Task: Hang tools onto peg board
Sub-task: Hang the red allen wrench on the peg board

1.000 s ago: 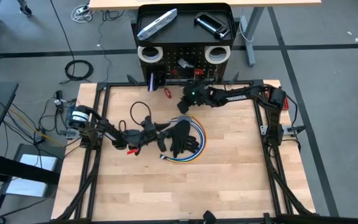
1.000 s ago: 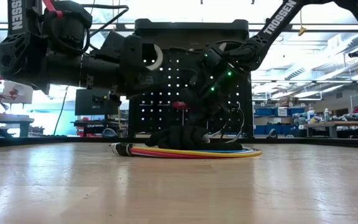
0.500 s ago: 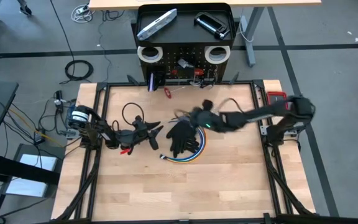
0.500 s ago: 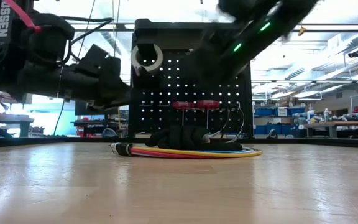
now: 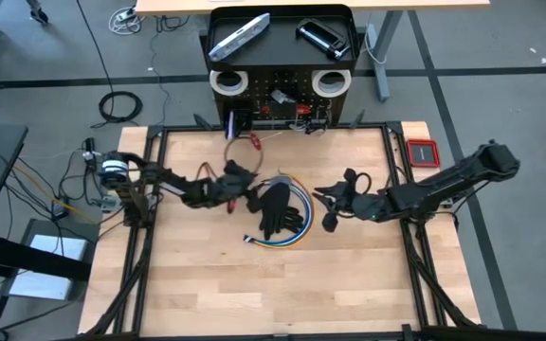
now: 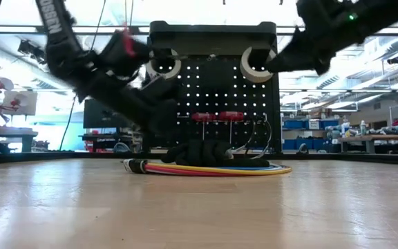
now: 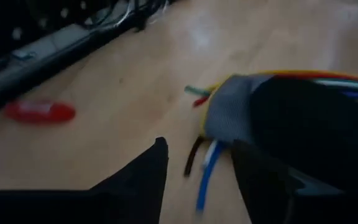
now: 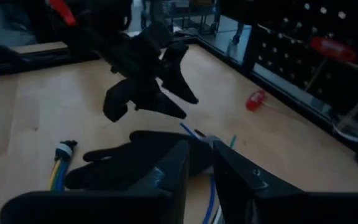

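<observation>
On the bench (image 5: 207, 284), mid area, a black glove (image 5: 278, 210) lies over a coil of coloured wires (image 5: 287, 237). Left end effector (image 5: 250, 189) sits just left of the glove, fingers apart w/ nothing between them; left wrist view shows the glove cuff and wire ends right ahead of its fingertips (image 7: 160, 149). Right end effector (image 5: 331, 206) is right of the glove, near but not touching; its fingers are close together w/ a narrow gap, holding nothing. A small red-handled tool (image 5: 254, 142) lies on the bench near the back edge, beyond the left end effector, just in front of the peg board (image 5: 282, 99). Peg board stands behind the bench: 2 white tape rolls (image 5: 227, 82) hang on its face, red-handled tools (image 6: 216, 116) hang lower down. Its top tray (image 5: 282, 19) holds a grey flat bar (image 5: 239, 36) and a black clamp (image 5: 323, 38).
</observation>
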You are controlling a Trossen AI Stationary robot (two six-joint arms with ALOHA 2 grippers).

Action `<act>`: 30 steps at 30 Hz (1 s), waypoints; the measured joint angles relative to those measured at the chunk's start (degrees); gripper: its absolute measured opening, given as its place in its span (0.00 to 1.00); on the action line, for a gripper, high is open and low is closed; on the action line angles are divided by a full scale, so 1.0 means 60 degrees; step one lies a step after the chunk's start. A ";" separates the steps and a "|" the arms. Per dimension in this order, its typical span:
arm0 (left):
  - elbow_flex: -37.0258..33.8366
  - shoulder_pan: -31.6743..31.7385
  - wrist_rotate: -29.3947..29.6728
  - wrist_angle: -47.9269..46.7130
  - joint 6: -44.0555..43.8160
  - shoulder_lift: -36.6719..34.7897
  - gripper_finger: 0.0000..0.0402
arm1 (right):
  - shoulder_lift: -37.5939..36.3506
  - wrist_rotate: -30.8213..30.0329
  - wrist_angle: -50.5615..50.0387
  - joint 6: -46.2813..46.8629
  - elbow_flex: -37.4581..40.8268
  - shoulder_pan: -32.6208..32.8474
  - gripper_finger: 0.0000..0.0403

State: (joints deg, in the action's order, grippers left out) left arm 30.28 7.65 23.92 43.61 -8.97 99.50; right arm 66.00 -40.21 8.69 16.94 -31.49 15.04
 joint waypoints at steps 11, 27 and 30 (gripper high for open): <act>0.3184 -0.0174 0.3779 -0.4030 0.0774 0.0165 0.38 | 0.0384 -0.0307 0.0207 0.0406 0.0973 -0.0410 0.20; 0.8222 -0.0247 0.2797 -1.1141 0.2952 0.1902 0.01 | 0.1973 -0.0295 0.1640 0.0414 0.0966 -0.0796 0.19; 0.8209 -0.0760 0.2975 -1.1473 0.2704 0.1505 0.01 | 0.2417 -0.0041 0.2517 0.0070 0.0916 -0.1362 0.19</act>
State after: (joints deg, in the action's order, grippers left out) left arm 79.54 3.09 41.78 -25.24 7.25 108.54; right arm 80.50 -40.46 23.79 17.36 -25.99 6.87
